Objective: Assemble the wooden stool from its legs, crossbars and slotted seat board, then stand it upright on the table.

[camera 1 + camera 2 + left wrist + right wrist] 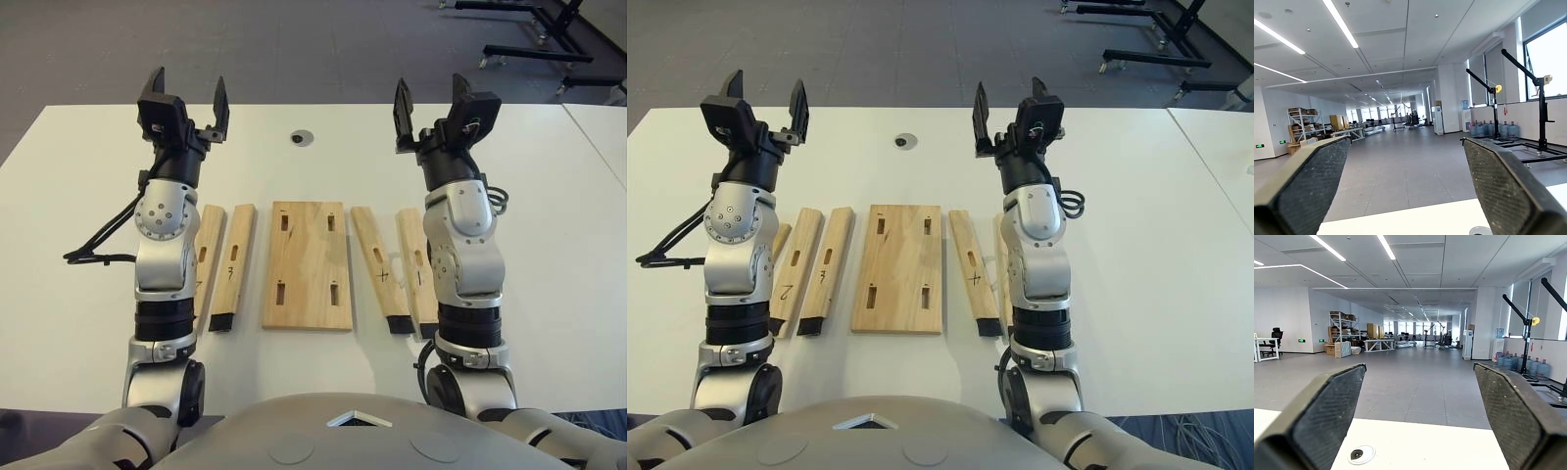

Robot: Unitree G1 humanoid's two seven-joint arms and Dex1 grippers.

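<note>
Left eye view: left gripper & right gripper hang past the legs' far ends, fingers apart, empty. Legs run near-far, some by each arm.

- A handwritten "2" stands on the lower part of the wooden leg two places left of the seat board.
- The next leg, just beside the board's left edge, carries a pen mark like a "3".
- The third leg, just right of the board, bears a drawn cross, "+" or "x".
- The outermost right leg shows a short stroke, perhaps a "1".
- A small green sign on the far wall is too small to read.
</note>
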